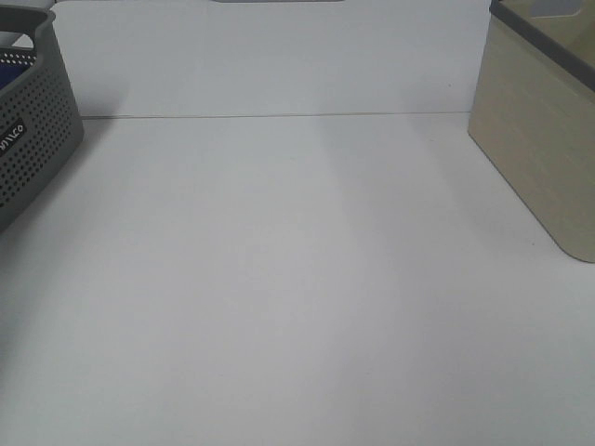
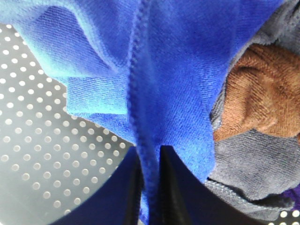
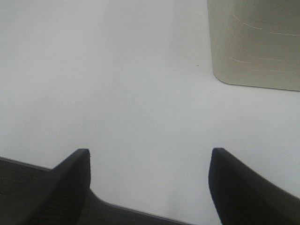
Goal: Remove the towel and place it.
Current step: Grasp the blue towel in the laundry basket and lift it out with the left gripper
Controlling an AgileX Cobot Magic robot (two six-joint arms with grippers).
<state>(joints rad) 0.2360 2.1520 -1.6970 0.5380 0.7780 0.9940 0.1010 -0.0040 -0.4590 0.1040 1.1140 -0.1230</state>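
The towel, a royal-blue plush cloth with a stitched hem, fills most of the left wrist view and lies inside the grey perforated basket. A fold of it along the hem sits pinched between the two dark fingers of my left gripper, which is shut on it. In the exterior high view only a blue sliver of the towel shows inside the grey basket at the far left, and neither arm is visible. My right gripper hangs open over the bare white table, holding nothing.
A brown cloth and a grey cloth lie beside the towel in the grey basket. A beige basket stands at the table's far right, also seen as the beige basket ahead of the right gripper.
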